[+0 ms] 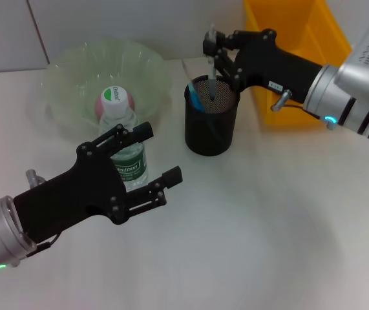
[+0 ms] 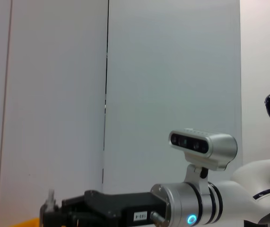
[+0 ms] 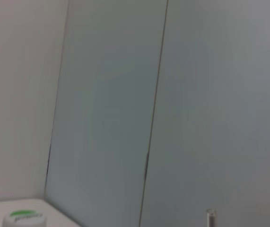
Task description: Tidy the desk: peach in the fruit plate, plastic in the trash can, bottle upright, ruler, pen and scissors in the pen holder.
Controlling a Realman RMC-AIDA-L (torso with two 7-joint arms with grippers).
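Note:
A clear bottle (image 1: 125,152) with a white and green cap (image 3: 23,219) stands upright in front of the fruit plate (image 1: 74,71). My left gripper (image 1: 156,155) is open beside it, and the bottle partly shows behind its upper finger. The pink peach (image 1: 104,103) lies in the translucent green plate, mostly hidden by the cap. My right gripper (image 1: 214,53) is shut on a white pen (image 1: 211,77), held upright with its lower end inside the black mesh pen holder (image 1: 211,126). A blue item (image 1: 194,98) leans inside the holder. Ruler, scissors and plastic cannot be made out.
A yellow bin (image 1: 300,39) stands at the back right, behind my right arm (image 2: 191,210). The white desk (image 1: 268,226) stretches in front of the holder. A white wall (image 2: 125,94) stands behind.

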